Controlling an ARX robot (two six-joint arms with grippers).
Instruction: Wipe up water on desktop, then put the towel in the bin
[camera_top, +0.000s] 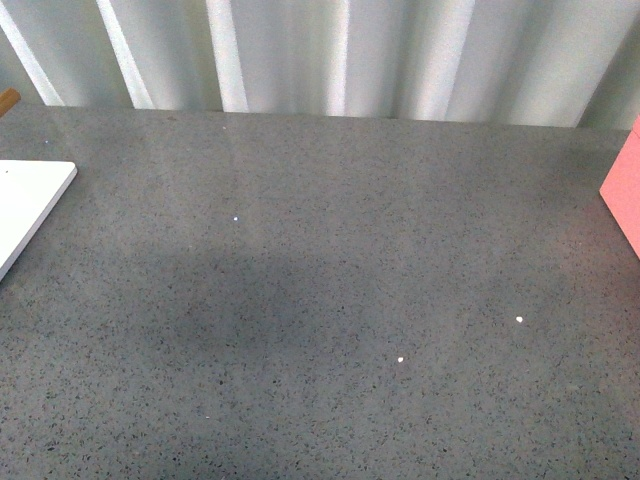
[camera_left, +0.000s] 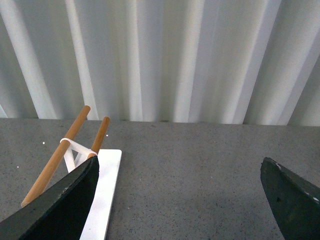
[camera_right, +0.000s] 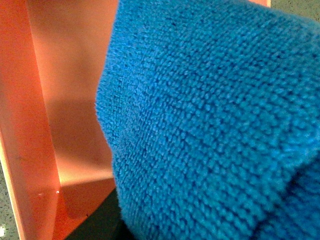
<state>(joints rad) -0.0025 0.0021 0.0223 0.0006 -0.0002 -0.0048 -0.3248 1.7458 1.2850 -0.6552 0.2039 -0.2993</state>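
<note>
Fingers (camera_left: 60, 205) of the left pincer (camera_left: 180, 165) are dark and wedge-shaped and stand spread wide apart, with speckled grey table (camera_left: 200, 175) showing between them. Just beyond the finger on one side lies a white board (camera_left: 107, 190), flat on the table. Two wooden rods (camera_left: 55, 160) slant upward from it, joined by a white bracket (camera_left: 72, 150). Behind all this, at the table's far edge, rises a pleated white wall (camera_left: 165, 60).

The right pincer shows only faintly in its own wrist view, but it is partly open, neither spread wide nor pressed together. The towel (camera_right: 210, 125) fills most of that view, bright blue and nubbly, very close to the lens. Beside it are the inner walls and an inside corner of the bin (camera_right: 30, 125), which is salmon-orange and smooth. The towel hangs before the bin's open inside, though whether it touches the walls or floor cannot be made out. Slivers of speckled table show at two corners of that view, outside the bin's wall.

In the front view the bin is a pink slab at the right edge, the white board sits at the left edge, and the two are well apart. The table between them carries a few small white specks (camera_top: 519, 319). A darker patch (camera_top: 230, 310) lies left of centre; whether it is shadow or damp is unclear.
</note>
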